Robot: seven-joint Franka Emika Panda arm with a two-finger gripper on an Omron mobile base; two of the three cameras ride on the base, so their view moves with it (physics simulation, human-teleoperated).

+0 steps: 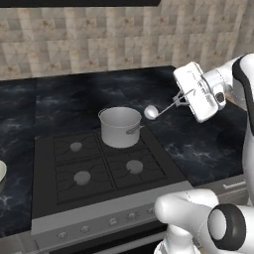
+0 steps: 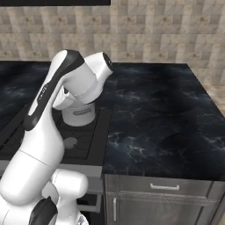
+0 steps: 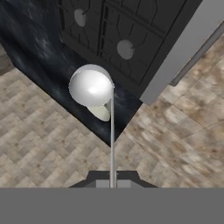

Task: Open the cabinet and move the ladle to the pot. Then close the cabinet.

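The jaws are clamped on the handle of the ladle. Its bowl hangs beside the rim of the pot on the stove.

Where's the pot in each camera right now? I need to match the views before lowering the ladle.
Left base view: pot at center, on the stove's back right burner, left of the ladle's bowl.
Right base view: pot left of center, mostly hidden behind the arm; its lower wall shows.
Hand view: I cannot make out the pot; the ladle's bowl covers the middle.
Shared landmark: the black stove.
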